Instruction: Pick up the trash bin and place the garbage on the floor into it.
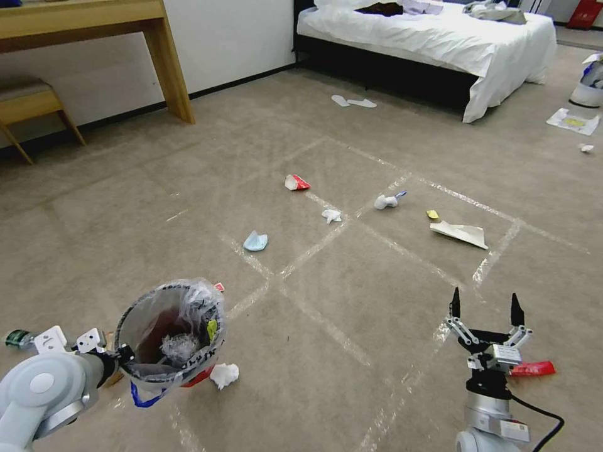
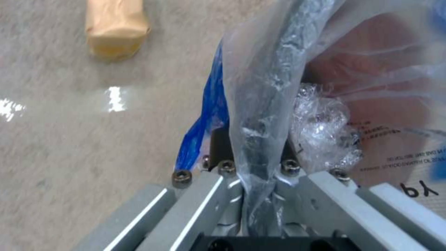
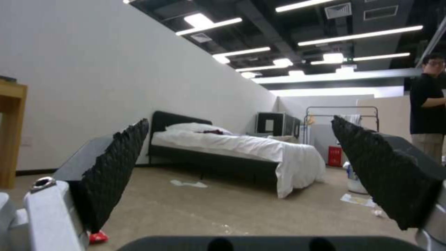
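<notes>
Left pincer (image 2: 260, 174), lower left of the head view, is clamped on the bagged rim of the trash bin (image 1: 171, 333); the wrist view shows the crinkled clear liner (image 2: 264, 115) pinched between its closed fingers. Inside the bin lies a crumpled clear wad (image 1: 179, 345). Right pincer (image 1: 485, 307), lower right, points forward with its black fingers (image 3: 116, 167) spread wide and nothing between them. On the floor (image 1: 352, 301), a white tissue (image 1: 224, 375) lies just beside the bin and a red wrapper (image 1: 532, 368) just beside the right pincer. Farther out along the taped grid lie a light-blue face mask (image 1: 255, 241), a red-and-white carton (image 1: 296, 182), two more tissues (image 1: 331, 215) (image 1: 386, 201), and folded paper (image 1: 460, 233).
</notes>
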